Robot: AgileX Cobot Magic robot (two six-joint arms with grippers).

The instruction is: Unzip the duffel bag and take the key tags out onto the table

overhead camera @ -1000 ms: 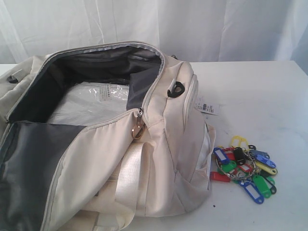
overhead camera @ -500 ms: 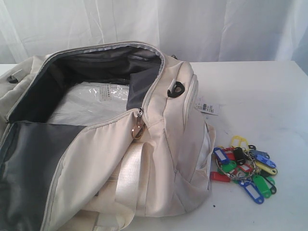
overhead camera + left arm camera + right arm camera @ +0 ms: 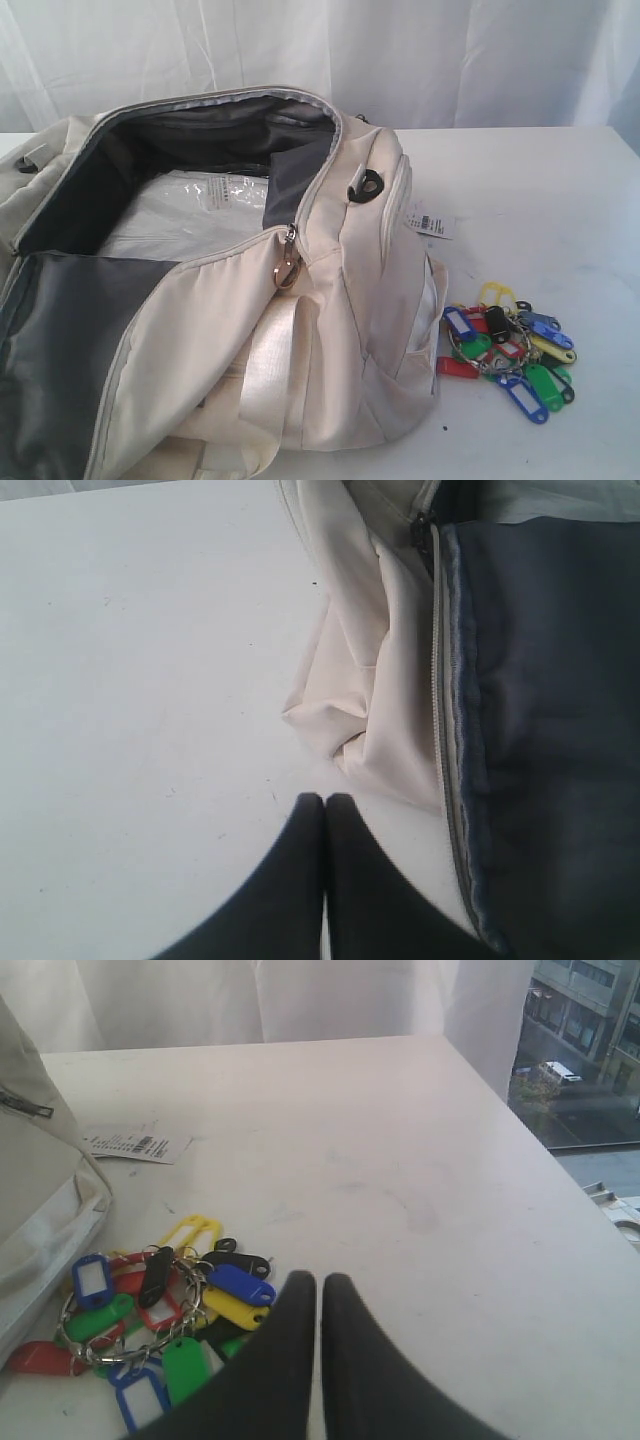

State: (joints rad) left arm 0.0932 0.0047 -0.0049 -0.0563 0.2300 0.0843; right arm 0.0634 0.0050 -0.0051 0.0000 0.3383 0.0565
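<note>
Both grippers are pressed together and hold nothing. The left gripper (image 3: 324,800) has its fingertips closed over bare table (image 3: 540,200), with a folded corner of the duffel bag (image 3: 200,330) just ahead of the tips and apart from them. Past that fold runs the opened zipper track and the dark lining. The right gripper (image 3: 319,1280) is also closed and empty. The key tags (image 3: 505,350) lie on the tabletop just beside its tips, on the side toward the bag, and nothing clamps them. A white paper label (image 3: 430,224) lies farther out from that gripper, near the bag's end pocket.

The bag's main opening gapes wide, with the zipper pull (image 3: 288,262) hanging at the near end of the opening. The unzipping looks done, and the bunch is out on the table and clear of the fabric. By my reading the task is at its close, or very near it.

One doubt remains. Inside the bag only a clear plastic packet (image 3: 190,215) shows, and I cannot tell whether any loose tag is under it.

If nothing is left inside, the next move asks little. Each arm should lift away with its fingers closed. The right one must rise straight off, so it does not drag the rings. The left must keep clear of the bag's corner.
</note>
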